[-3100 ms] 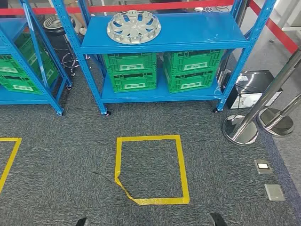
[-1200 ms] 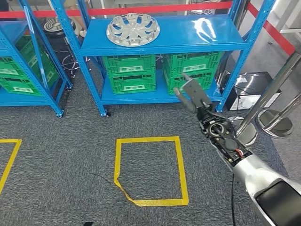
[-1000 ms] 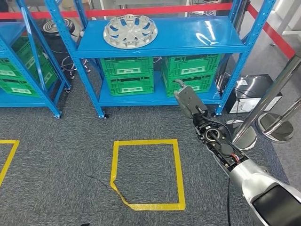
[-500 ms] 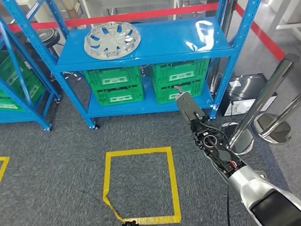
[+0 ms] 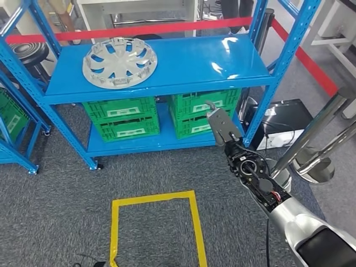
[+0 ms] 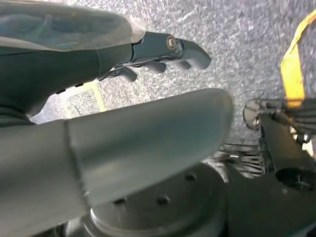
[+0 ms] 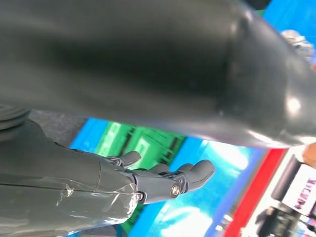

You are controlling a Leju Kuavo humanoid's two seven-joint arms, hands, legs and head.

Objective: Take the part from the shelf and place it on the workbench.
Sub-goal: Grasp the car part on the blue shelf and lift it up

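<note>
Approaching the shelf is judged to be the step in hand; nothing has been grasped yet. Items are listed left to right, each placed relative to the blue shelf (image 5: 197, 61).

1. Left hand (image 6: 164, 52): seen in its wrist view above grey carpet and a strip of yellow tape, well away from the shelf. Fingers are stretched out with nothing in them; it is taken as open.

2. Part, a silver wheel cover (image 5: 119, 54): laid flat on the shelf's upper board, toward its left end, face up. Being round, it has no long axis to speak of; its spokes radiate from a central hub, and no rim edge is favoured for a grasp.

3. Green crates (image 5: 122, 118): stowed on the shelf's lower board, one pair under the wheel cover, another (image 5: 197, 114) to the right.

4. Yellow floor square (image 5: 155, 222): taped on the carpet in front of the shelf.

5. Right hand (image 5: 222, 125): raised in front of the shelf's lower right crates, well apart from the wheel cover and lower than it. Fingers are extended, slightly bent, and nothing is held.

6. Steel barrier posts (image 5: 310, 133): stood just beyond the shelf's right upright.

Next move, as judged: the right hand is to be lifted and carried leftward to the upper board, so the wheel cover's rim can be gripped.
</note>
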